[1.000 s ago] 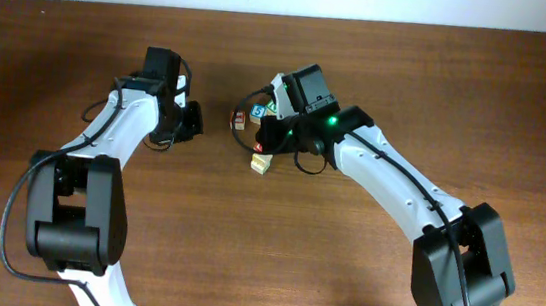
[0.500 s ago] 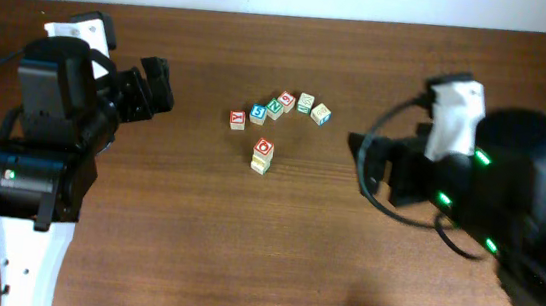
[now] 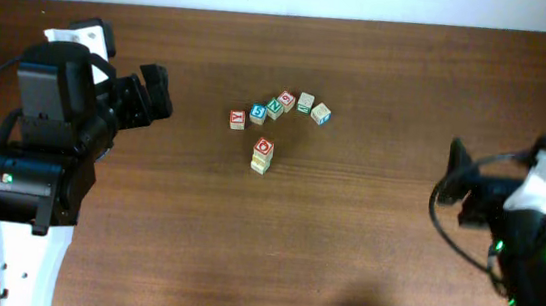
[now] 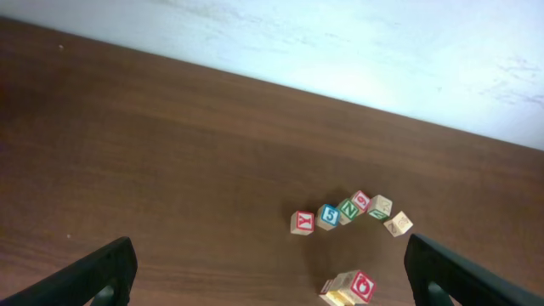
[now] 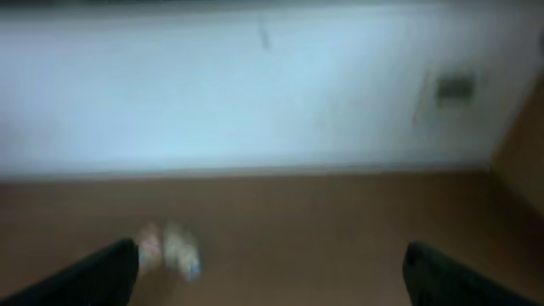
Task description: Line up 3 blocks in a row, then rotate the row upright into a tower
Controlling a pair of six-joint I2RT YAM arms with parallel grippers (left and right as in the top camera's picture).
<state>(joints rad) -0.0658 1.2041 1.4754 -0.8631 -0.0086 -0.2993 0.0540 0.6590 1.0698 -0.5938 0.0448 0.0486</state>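
Brown wood table (image 3: 364,252); blue-letter cube (image 3: 258,114) beside green-letter cube (image 3: 274,107).

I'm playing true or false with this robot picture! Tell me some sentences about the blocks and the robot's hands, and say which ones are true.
1. Both robot hands are open and empty. True: the left hand and the right hand hold nothing.
2. One hand is touching the blocks. False: both hands are out at the sides, far from the blocks.
3. Six blocks lie in a bendy row. True.
4. The red-letter block below the row is all alone. False: a pale block sits right against it.
5. The table is white. False: the table is brown wood.
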